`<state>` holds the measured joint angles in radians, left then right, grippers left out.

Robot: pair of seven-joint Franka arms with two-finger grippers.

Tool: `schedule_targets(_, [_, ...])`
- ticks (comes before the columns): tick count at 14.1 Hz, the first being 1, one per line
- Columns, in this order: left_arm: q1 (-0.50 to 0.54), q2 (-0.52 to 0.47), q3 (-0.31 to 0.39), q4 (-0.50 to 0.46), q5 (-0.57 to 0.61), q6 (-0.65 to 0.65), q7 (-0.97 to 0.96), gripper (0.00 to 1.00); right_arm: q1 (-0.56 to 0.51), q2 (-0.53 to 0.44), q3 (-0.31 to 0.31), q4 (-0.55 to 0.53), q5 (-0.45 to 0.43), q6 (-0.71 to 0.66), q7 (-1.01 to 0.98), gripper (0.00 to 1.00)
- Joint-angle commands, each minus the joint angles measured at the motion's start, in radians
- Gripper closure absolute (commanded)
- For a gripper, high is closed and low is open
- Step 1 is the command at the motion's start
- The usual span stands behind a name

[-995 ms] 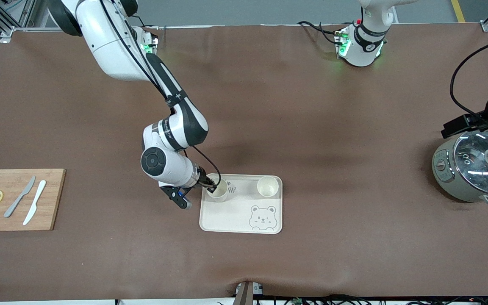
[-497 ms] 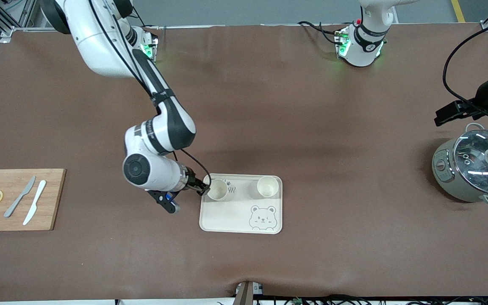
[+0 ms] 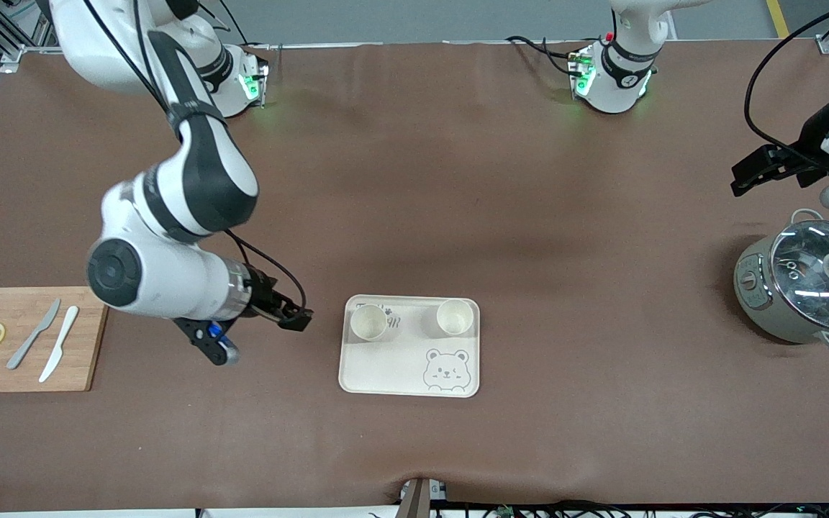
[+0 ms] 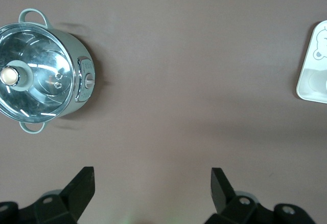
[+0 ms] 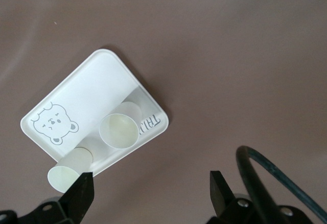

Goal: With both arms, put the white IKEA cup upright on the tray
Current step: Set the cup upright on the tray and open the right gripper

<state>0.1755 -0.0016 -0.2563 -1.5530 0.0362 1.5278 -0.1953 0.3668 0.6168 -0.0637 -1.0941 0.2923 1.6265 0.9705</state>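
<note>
The cream tray (image 3: 386, 368) with the bear drawing lies in the middle of the table. Two white cups stand upright on it, one (image 3: 369, 322) at the corner toward the right arm's end and one (image 3: 455, 316) beside it. My right gripper (image 3: 298, 318) is open and empty, off the tray toward the right arm's end. Its wrist view shows the tray (image 5: 97, 88), both cups (image 5: 118, 130) (image 5: 64, 175) and the open gripper (image 5: 150, 188). My left gripper (image 3: 745, 178) is open and empty, up in the air by the pot. It shows open in its wrist view (image 4: 152, 183).
A grey-green pot (image 3: 807, 288) with a glass lid stands at the left arm's end and shows in the left wrist view (image 4: 43, 77). A wooden cutting board (image 3: 87, 338) with two knives and lemon slices lies at the right arm's end.
My right gripper let go of the cup on the tray and drew back toward the right arm's end. My left gripper stayed up in the air by the pot.
</note>
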Motion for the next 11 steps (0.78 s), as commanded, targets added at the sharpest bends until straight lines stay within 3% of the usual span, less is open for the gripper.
schedule_targets(1, [0.006,-0.02,-0.003,-0.022,-0.024,0.015,0.024,0.0,-0.064,-0.115,0.013,-0.029,-0.079,-0.132,-0.071,0.0])
schedule_targets(4, [0.004,-0.011,-0.005,-0.019,-0.024,0.015,0.025,0.0,-0.176,-0.25,0.013,-0.142,-0.093,-0.166,-0.316,0.0])
schedule_targets(7, [0.007,-0.009,-0.003,-0.025,-0.024,0.011,0.06,0.0,-0.18,-0.371,0.015,-0.235,-0.237,-0.177,-0.474,0.0])
schedule_targets(11, [0.007,-0.021,-0.003,-0.028,-0.03,0.011,0.077,0.0,-0.198,-0.512,0.012,-0.325,-0.323,-0.2,-0.694,0.0])
